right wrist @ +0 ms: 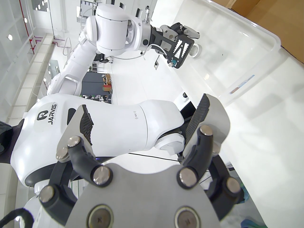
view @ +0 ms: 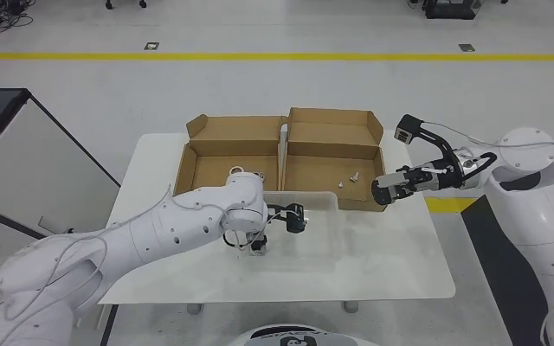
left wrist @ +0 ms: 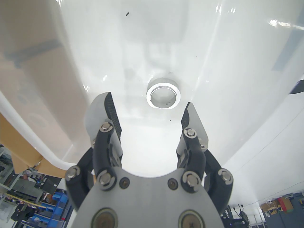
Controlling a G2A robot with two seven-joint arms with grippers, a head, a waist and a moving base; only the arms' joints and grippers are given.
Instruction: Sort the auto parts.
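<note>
A short silver metal ring [left wrist: 163, 95] lies on the floor of a clear plastic bin [left wrist: 83, 36]. My left gripper [left wrist: 148, 104] is open inside the bin, and the ring sits just ahead of its fingertips, untouched. In the top view the left gripper [view: 299, 218] is over the bin [view: 325, 246] at the table's middle. My right gripper [right wrist: 144, 105] is open and holds nothing. It hovers at the front right corner of the right cardboard box, right gripper [view: 378, 192]. The right wrist view looks across at the left gripper [right wrist: 187, 41] and the ring [right wrist: 195, 49].
Two open cardboard boxes stand side by side behind the bin: the left box [view: 186, 164] holds small parts [view: 235, 169], the right box [view: 376, 160] holds small metal parts [view: 351, 179]. The white table [view: 389, 251] has free room to the right and at the front.
</note>
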